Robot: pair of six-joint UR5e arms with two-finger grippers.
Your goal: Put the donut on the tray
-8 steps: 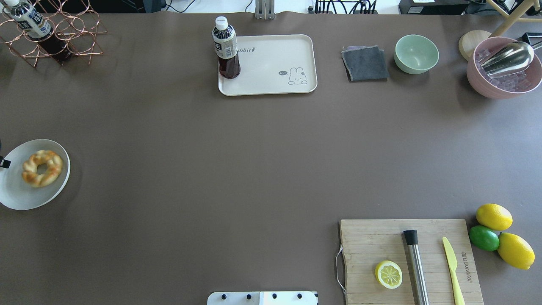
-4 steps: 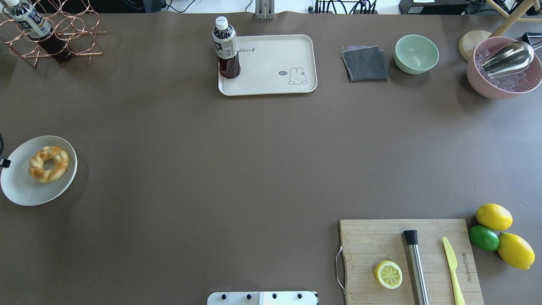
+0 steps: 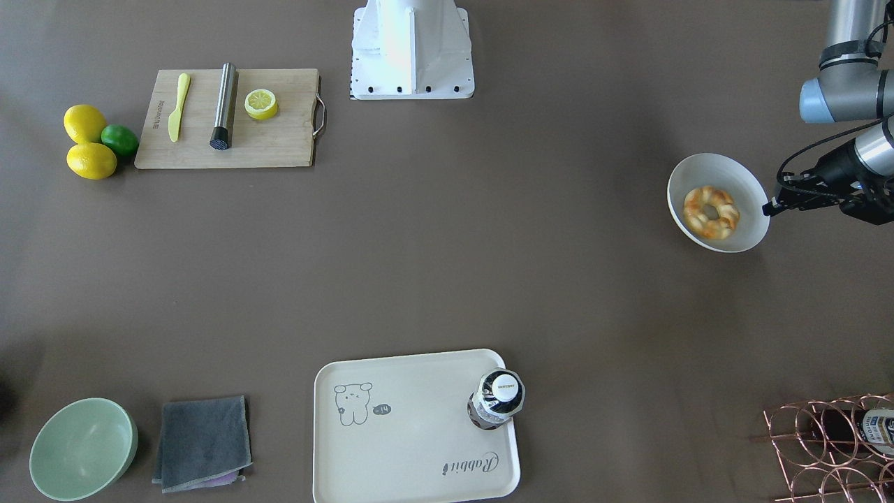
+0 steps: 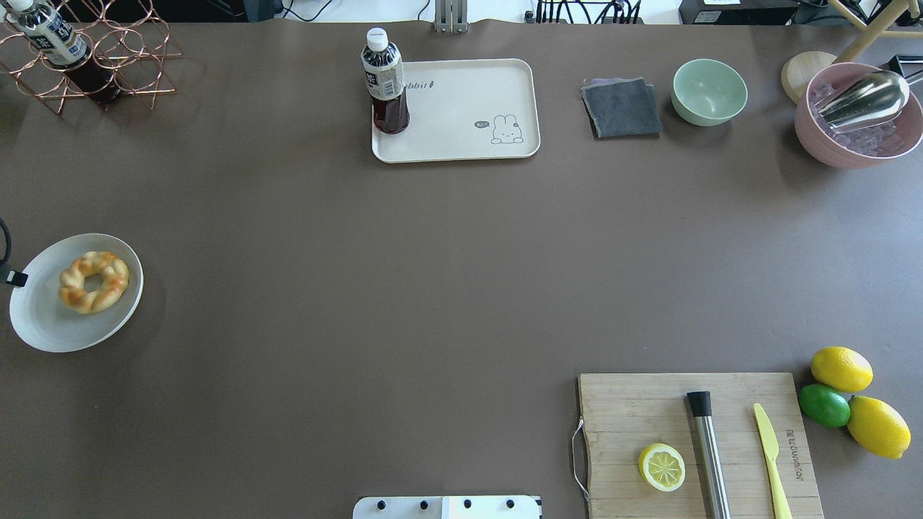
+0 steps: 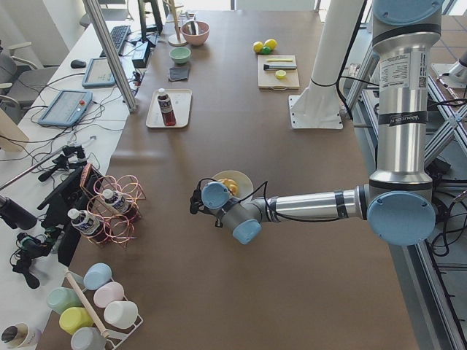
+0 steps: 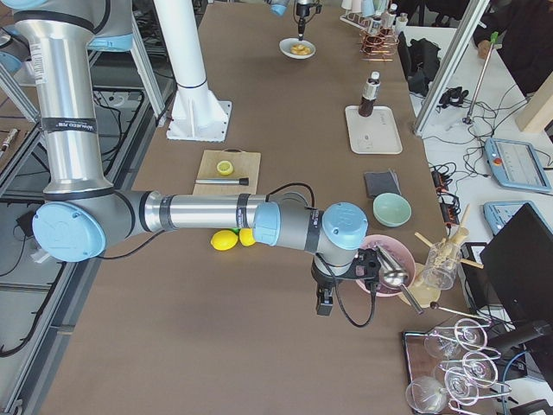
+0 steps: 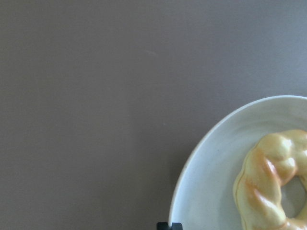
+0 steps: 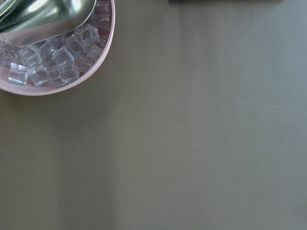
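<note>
Brown tabletop point(image 4: 433, 274): left tool point(image 3: 769, 207) tight on plate point(image 3: 751, 183) rim (donut point(image 3: 694, 205) flat, hole up).

You see bare brown table point(image 7: 96, 96) across most of the frame, a white plate point(image 7: 206, 177) with its curved rim showing, the twisted golden donut point(image 7: 271, 184) lying on it, partly cut off, a small black tip point(image 7: 169, 225) at the plate's rim.

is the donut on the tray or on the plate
On the plate: the donut lies in it, far from the tray.
</note>
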